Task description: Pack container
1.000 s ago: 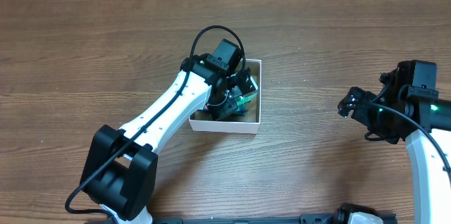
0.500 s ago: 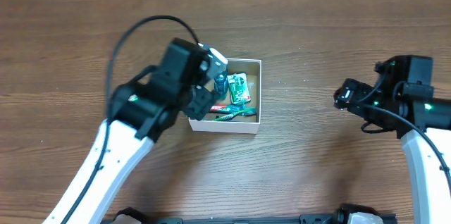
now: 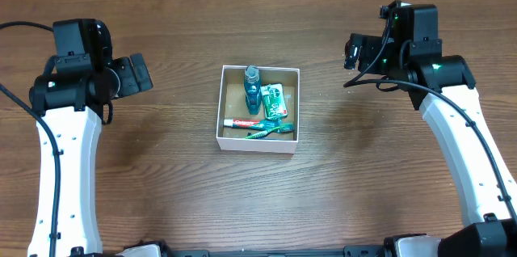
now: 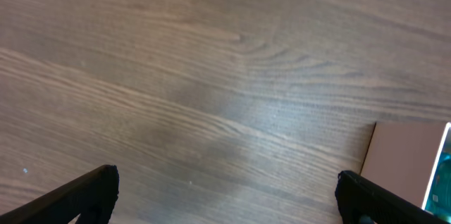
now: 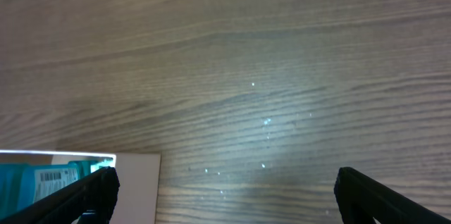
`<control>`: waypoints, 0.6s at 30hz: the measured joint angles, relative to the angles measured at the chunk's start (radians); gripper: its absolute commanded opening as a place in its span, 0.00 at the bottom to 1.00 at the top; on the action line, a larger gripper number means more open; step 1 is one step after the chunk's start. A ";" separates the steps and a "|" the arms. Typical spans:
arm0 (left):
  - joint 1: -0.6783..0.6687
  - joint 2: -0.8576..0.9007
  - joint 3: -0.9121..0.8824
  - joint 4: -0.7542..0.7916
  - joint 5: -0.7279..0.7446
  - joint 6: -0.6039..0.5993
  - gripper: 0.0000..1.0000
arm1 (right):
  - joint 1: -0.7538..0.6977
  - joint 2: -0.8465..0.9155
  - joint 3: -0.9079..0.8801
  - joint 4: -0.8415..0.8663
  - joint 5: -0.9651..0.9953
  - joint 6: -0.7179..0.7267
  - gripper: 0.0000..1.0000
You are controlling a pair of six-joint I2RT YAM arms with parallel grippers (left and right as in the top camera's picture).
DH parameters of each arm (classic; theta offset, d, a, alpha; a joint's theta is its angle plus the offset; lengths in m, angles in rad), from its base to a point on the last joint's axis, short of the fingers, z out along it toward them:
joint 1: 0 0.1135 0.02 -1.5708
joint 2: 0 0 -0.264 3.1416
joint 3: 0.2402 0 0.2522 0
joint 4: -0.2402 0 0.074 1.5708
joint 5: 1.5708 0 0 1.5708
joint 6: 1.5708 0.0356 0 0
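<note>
The container [image 3: 257, 146] sits in the middle, full of little things [image 3: 273, 102]. My left gripper [image 4: 225, 192] at nine o'clock and right gripper [image 5: 225, 189] at two o'clock both gape wide, holding nothing. I'd park both well away from it.

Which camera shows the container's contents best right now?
Overhead. It shows the whole container from above, with a bottle, green packet, toothpaste and toothbrush lying inside. The left wrist view catches only a brown corner at its right edge. The right wrist view shows only a white rim and a teal item inside it at bottom left.
</note>
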 measured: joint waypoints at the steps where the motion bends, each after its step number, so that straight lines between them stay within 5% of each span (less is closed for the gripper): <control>1: 0.000 0.002 0.000 -0.008 0.002 0.000 1.00 | 0.000 0.000 0.000 -0.013 0.001 -0.001 1.00; 9: 0.000 -0.106 -0.014 -0.018 0.035 0.046 1.00 | 0.000 -0.076 -0.021 -0.090 0.066 0.060 1.00; 18: 0.000 -0.600 -0.339 0.047 0.098 0.109 1.00 | 0.000 -0.574 -0.403 -0.031 0.102 0.101 1.00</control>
